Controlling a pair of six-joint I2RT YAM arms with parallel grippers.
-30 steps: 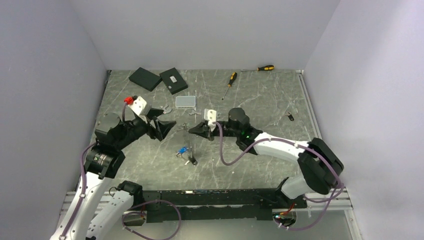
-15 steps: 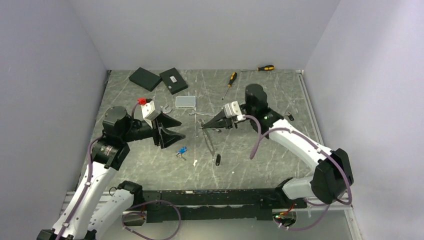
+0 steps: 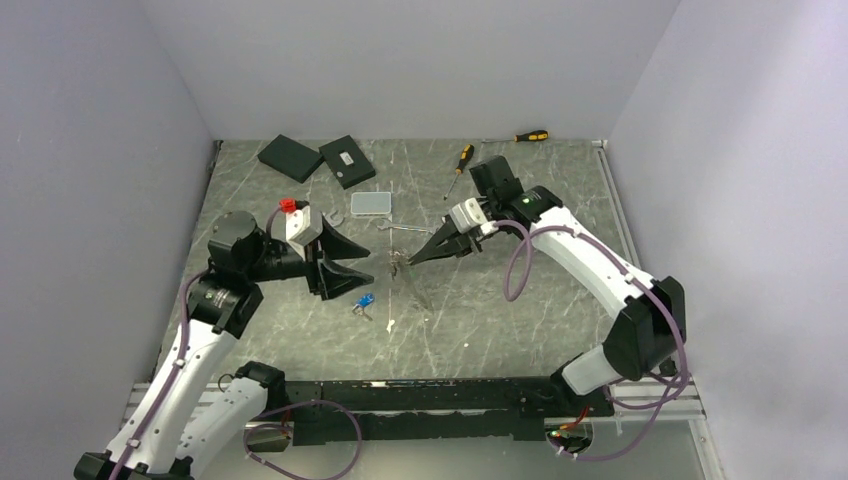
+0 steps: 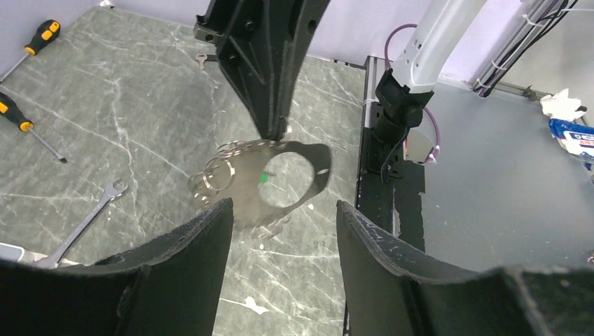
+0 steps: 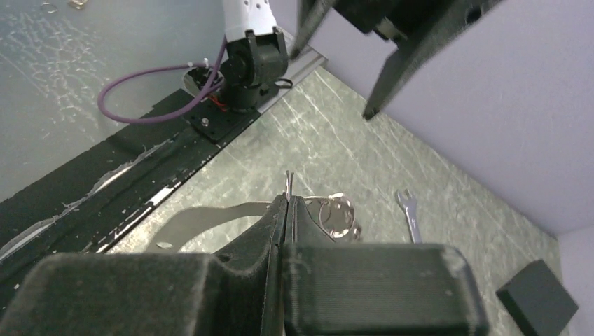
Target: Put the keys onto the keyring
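My right gripper [image 3: 410,260] is shut on the thin wire keyring [image 5: 288,183], held well above the table's middle. The same wire [image 4: 244,145] shows under the right fingertips in the left wrist view. A cluster of small rings and keys [image 4: 216,175] hangs from it beside a green tag [image 4: 264,178]. The cluster [image 5: 336,213] also shows past my right fingers. My left gripper [image 3: 368,263] stands open, facing the keyring a short way to its left with nothing between its fingers [image 4: 210,231]. A blue-headed key [image 3: 365,300] lies on the table below the left gripper.
Two yellow-and-black screwdrivers [image 3: 460,160] [image 3: 530,135] lie at the back. Two black boxes [image 3: 290,157] [image 3: 347,160] and a clear plastic box [image 3: 370,203] sit at the back left. A spanner [image 3: 405,228] lies behind the keyring. A small pale object [image 3: 388,323] is near the blue key.
The right arm moved slightly right and lifted the keyring with its keys higher. My left gripper moved right toward the ring and its jaws narrowed somewhat.
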